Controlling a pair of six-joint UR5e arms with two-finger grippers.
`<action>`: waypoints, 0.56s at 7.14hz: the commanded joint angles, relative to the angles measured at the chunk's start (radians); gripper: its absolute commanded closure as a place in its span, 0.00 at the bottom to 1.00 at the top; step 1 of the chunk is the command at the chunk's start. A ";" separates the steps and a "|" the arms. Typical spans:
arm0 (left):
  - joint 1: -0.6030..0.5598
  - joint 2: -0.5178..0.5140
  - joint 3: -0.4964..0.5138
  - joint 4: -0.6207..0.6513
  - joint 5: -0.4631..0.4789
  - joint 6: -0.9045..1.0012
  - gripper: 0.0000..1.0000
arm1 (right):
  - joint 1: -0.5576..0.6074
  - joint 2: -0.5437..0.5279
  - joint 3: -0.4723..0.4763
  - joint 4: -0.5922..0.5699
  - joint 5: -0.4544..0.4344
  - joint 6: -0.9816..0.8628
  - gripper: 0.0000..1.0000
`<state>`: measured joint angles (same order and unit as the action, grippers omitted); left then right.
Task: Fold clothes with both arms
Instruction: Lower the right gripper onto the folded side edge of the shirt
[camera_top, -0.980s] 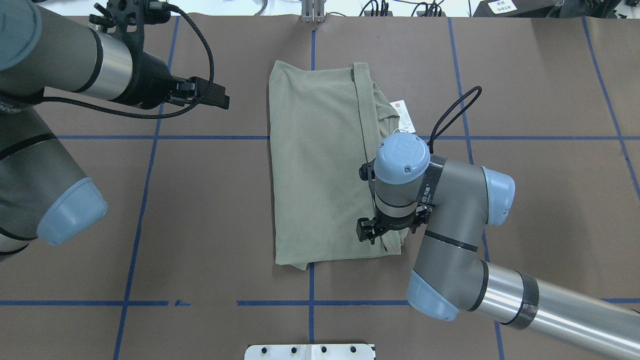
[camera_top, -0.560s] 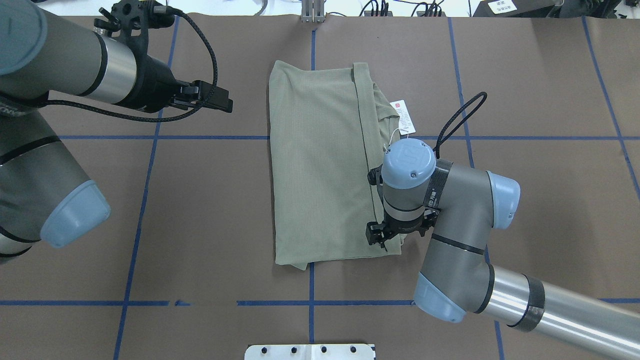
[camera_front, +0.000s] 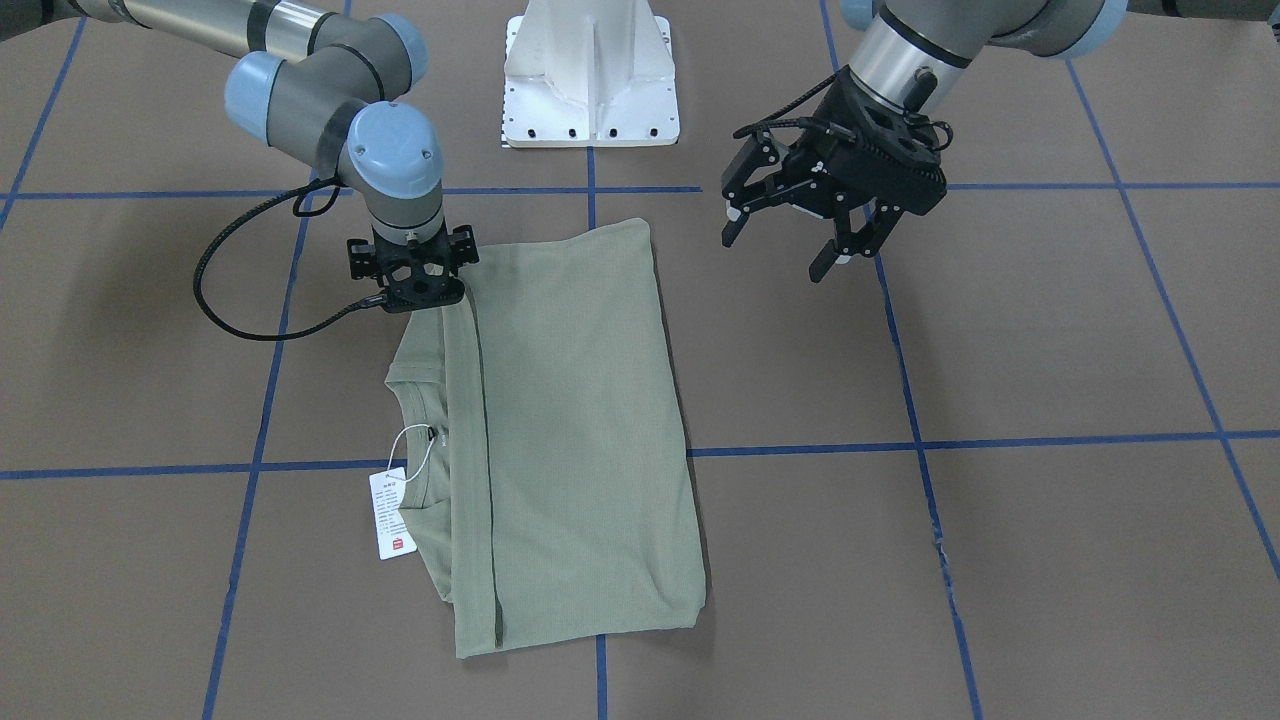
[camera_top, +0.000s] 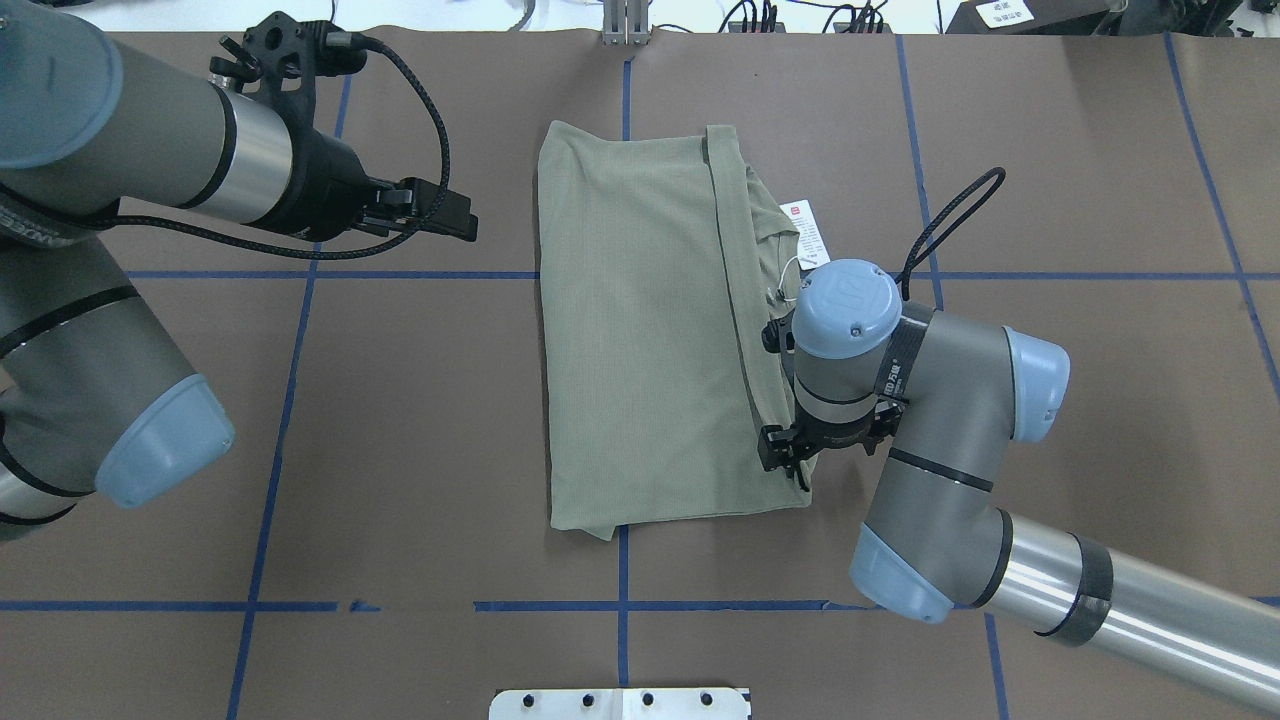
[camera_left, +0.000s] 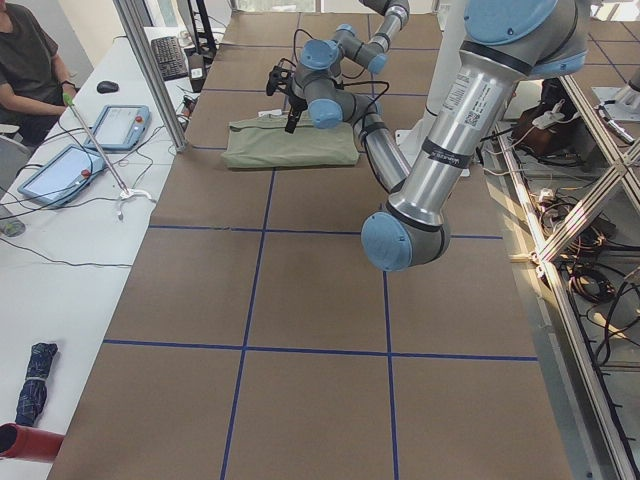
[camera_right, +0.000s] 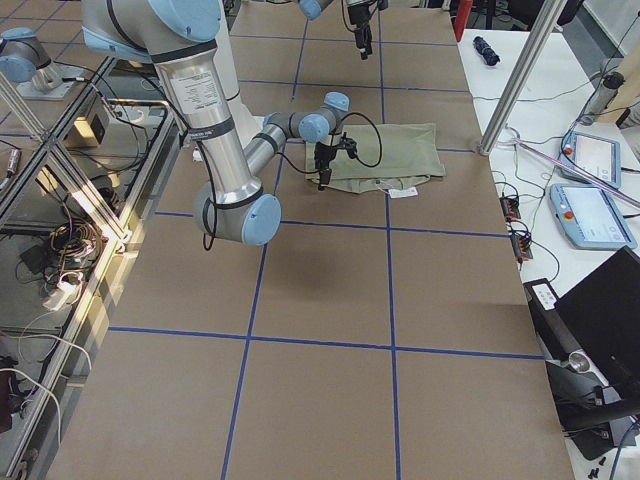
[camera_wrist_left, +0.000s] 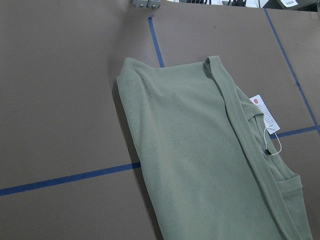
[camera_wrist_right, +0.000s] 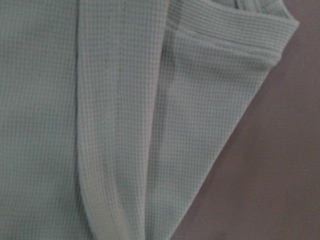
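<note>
- Since 1.0 s ago: right arm's wrist has shifted toward the right edge of the surface (camera_top: 400, 450). The shirt's (camera_top: 640, 330) corner under it has been drawn slightly the same way. The left tool (camera_front: 785, 240) has edged a little closer to the shirt.
- Shirt: folded lengthwise into a long rectangle, flat on the middle of the surface. It sits nearer the far edge than the robot's edge.
- Hang tag (camera_front: 392, 515): on bare surface just beside the shirt's right side, tied at the collar.
- Right tool (camera_front: 418, 290): pointing straight down at the shirt's corner nearest the robot and the right edge, on the fabric. Fingers hidden; cannot tell whether they are pinched. Its wrist view shows only knit folds and bare surface.
- Left tool: fingers spread, holding nothing, above the surface toward the far left corner, well apart from the shirt's left side.
</note>
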<state>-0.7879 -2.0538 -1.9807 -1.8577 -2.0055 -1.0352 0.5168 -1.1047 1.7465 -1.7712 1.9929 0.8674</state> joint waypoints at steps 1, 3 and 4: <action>0.013 -0.008 0.002 -0.002 0.001 -0.029 0.00 | 0.028 -0.049 0.010 0.003 -0.002 -0.024 0.00; 0.019 -0.006 0.002 -0.002 0.001 -0.029 0.00 | 0.061 -0.134 0.070 0.006 -0.003 -0.089 0.00; 0.019 -0.005 0.003 -0.002 0.001 -0.029 0.00 | 0.072 -0.139 0.070 0.006 -0.012 -0.097 0.00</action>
<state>-0.7696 -2.0598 -1.9783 -1.8591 -2.0049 -1.0639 0.5741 -1.2237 1.8059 -1.7667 1.9877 0.7889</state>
